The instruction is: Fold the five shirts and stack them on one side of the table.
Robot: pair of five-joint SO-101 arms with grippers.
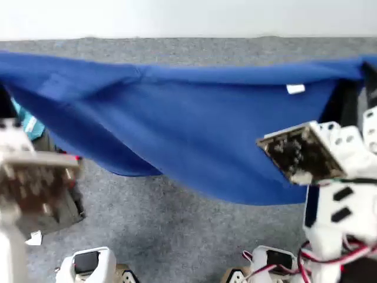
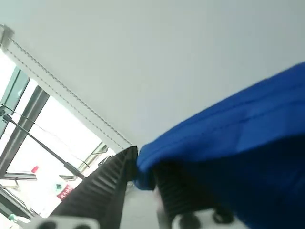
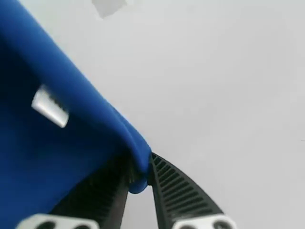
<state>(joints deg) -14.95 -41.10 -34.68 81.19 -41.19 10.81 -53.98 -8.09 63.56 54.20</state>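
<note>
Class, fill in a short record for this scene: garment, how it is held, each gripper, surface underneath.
Garment: blue shirt, with a white label
Held: stretched out in the air, upper edge pinched at both ends, lower part sagging
Left gripper: shut on the blue shirt
Right gripper: shut on the blue shirt
Surface: grey table

My left end effector (image 2: 143, 174) pinches one end of the shirt (image 1: 188, 135) and my right end effector (image 3: 139, 181) the other, so it hangs spread across above the worktop (image 1: 177, 236). Its tag (image 1: 296, 89) sits near the right end. Under my left arm, other garments (image 1: 68, 209) lie on the worktop.
</note>
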